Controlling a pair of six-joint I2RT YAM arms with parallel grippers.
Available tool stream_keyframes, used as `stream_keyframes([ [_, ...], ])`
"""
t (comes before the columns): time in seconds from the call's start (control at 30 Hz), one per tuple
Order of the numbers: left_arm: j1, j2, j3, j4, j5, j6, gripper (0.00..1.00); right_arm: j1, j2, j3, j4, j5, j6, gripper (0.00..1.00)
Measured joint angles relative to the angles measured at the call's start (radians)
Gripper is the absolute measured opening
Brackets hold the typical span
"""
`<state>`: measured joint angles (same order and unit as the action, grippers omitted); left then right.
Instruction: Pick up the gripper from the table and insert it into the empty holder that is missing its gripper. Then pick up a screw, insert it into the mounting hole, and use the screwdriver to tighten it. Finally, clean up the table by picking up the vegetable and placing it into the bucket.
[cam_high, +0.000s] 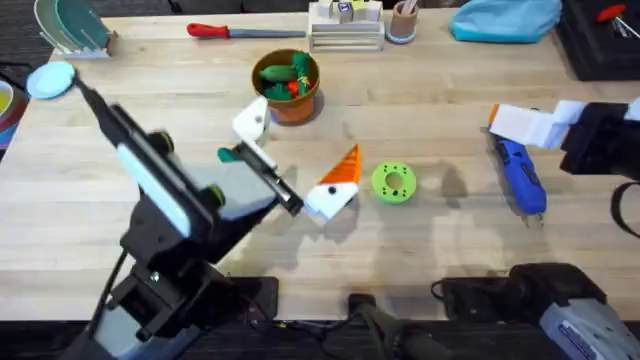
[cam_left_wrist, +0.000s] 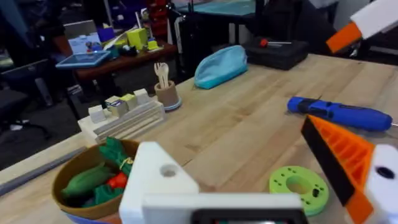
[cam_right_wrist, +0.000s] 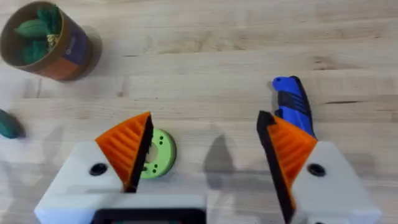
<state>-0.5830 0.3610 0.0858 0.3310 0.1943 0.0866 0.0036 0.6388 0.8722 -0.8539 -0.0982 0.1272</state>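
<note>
My left gripper hangs open above the table's middle, right in front of the terracotta bucket, which holds green and red toy pieces. The dark green vegetable lies on the table beside that gripper's body. A green disc with holes sits just to the right. The blue screwdriver lies at the right, with my right gripper open between it and the disc. In the right wrist view the gripper frames the disc and screwdriver. The loose gripper and screw are out of view.
Along the far edge lie a red-handled screwdriver, a white block rack, a small cup and a blue pouch. A black case sits at the far right, a dish rack at the far left.
</note>
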Motion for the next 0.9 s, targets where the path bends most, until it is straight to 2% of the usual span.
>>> stream_keyframes([
  [0.2,-0.003,-0.157,-0.076,-0.038,0.001,-0.028,0.992,0.0,0.0,0.0,0.0,0.0,0.0,0.992],
  [0.3,-0.003,-0.216,-0.08,-0.127,0.001,-0.049,0.993,0.0,0.0,0.0,0.0,0.0,0.0,0.991],
  [0.47,-0.003,-0.333,-0.08,-0.335,0.013,-0.073,0.993,0.0,0.0,0.0,0.0,0.0,0.0,0.991],
  [0.57,-0.003,-0.355,-0.08,-0.395,0.023,-0.084,0.993,0.0,0.0,0.0,0.0,0.0,0.0,0.992],
  [0.9,-0.003,-0.355,-0.08,-0.395,0.024,-0.087,0.993,0.0,0.0,0.0,0.0,0.0,0.0,0.991],
])
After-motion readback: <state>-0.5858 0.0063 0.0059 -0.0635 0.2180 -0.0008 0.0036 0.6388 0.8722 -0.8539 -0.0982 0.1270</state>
